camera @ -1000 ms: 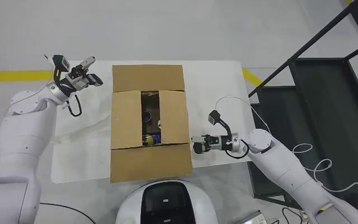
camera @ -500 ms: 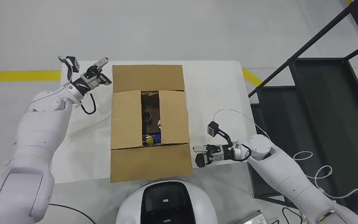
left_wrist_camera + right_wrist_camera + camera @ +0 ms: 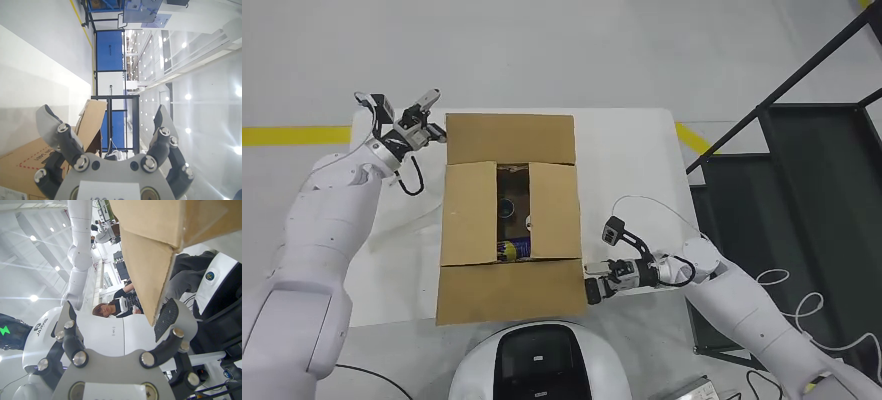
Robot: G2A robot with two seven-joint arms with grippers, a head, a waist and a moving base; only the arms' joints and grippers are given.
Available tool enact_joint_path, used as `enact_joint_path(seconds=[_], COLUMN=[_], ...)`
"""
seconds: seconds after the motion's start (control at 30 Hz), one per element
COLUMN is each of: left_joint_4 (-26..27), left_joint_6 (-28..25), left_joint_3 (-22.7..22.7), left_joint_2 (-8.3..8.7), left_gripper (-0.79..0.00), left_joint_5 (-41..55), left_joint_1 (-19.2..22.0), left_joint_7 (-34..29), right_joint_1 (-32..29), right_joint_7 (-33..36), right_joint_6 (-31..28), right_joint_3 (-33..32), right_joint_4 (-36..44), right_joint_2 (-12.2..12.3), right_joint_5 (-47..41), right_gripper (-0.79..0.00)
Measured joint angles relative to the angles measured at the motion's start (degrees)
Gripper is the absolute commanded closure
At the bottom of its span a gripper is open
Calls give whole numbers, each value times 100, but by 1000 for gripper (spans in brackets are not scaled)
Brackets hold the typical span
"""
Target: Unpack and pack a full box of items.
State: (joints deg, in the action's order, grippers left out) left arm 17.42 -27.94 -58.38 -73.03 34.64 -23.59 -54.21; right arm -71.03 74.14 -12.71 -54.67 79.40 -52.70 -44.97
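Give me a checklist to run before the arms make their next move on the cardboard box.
1. Jaws of the left gripper open and empty: ok.
2. Jaws of the right gripper open and empty: ok.
3. The left gripper beside a far corner of the cardboard box: ok.
4. Corner of the near flap between the right gripper's jaws: ok. Contact with a pad: cannot tell.
5. Opening free for reaching in: not ok. The side flaps cover most of it, leaving a narrow gap.
6. The items inside: ok, seen through the gap.

Bright, even light covers the white rectangular table [image 3: 632,170]. In both wrist views the round ceiling lamps [image 3: 188,96] flare in streaks.
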Motion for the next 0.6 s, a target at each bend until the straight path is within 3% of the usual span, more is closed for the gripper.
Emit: enact_joint_path(seconds=[0.33,0.6], left_joint_4=[-42,357], left_joint_6=[58,313], left_joint_3=[-385,-616], left_joint_2=[110,283], left_gripper=[-785,-785], left_joint_5=[644,764], left_joint_1=[-14,-189], left_joint_7=[-1705,-2534], right_joint_1=[71,248], right_joint_7=[259,-164], right_joint_6=[-276,-555], right_joint_3=[-127,-175], right_joint_4=[16,-27], right_joint_2=[-95,-208], right_joint_5=[-595,-641], right_gripper=[-785,-785])
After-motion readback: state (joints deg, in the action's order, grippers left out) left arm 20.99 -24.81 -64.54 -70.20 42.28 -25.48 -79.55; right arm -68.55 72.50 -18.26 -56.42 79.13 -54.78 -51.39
